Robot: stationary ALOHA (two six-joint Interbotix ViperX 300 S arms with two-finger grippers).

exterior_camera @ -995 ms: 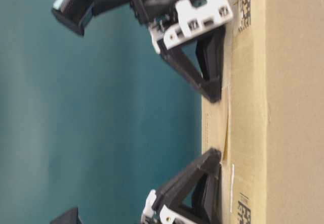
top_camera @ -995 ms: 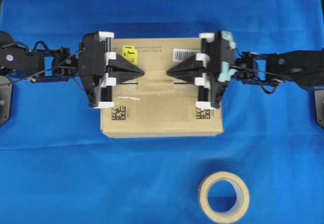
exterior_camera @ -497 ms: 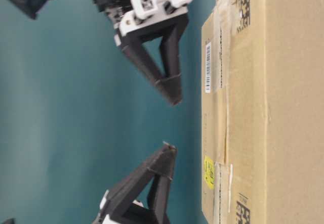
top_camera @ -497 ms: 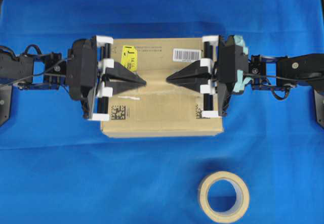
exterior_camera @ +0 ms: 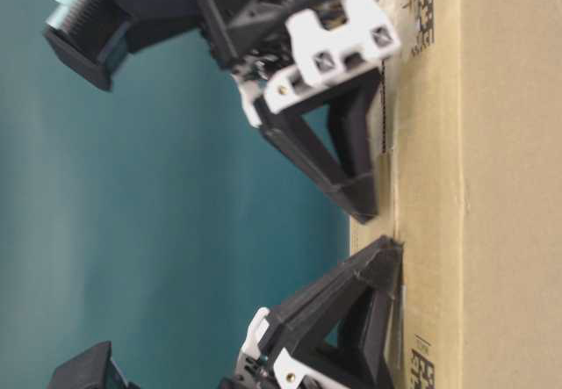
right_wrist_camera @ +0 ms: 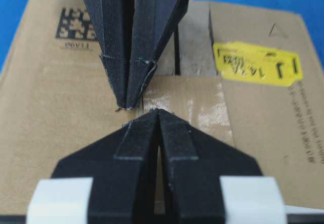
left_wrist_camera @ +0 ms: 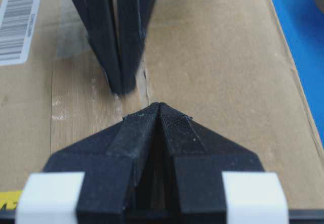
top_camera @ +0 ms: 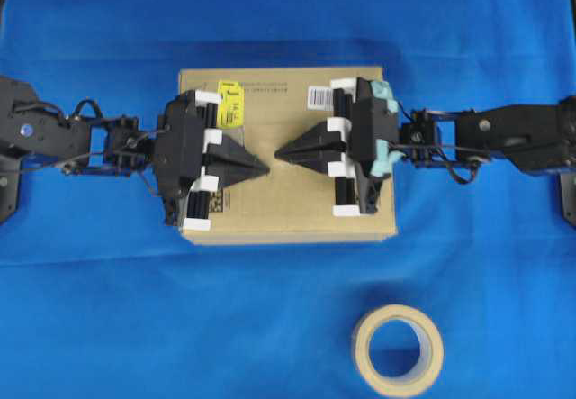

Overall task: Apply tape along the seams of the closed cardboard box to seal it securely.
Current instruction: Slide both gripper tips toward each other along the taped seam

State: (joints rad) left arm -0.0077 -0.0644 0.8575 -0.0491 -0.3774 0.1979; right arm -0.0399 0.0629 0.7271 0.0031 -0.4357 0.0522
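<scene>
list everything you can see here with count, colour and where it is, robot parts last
cardboard box: 1, brown, centre of the cloth
tape: 1 square piece, brown, over the seam mid-top of the box
yellow sticker: 1, yellow, far-left top of the box
barcode label: 1, white, far edge of the box top
tape roll: 1, beige, near-right on the cloth
cloth: 1, blue, under everything
left gripper: 1, black, shut, tip at the tape
right gripper: 1, black, shut, tip at the tape
</scene>
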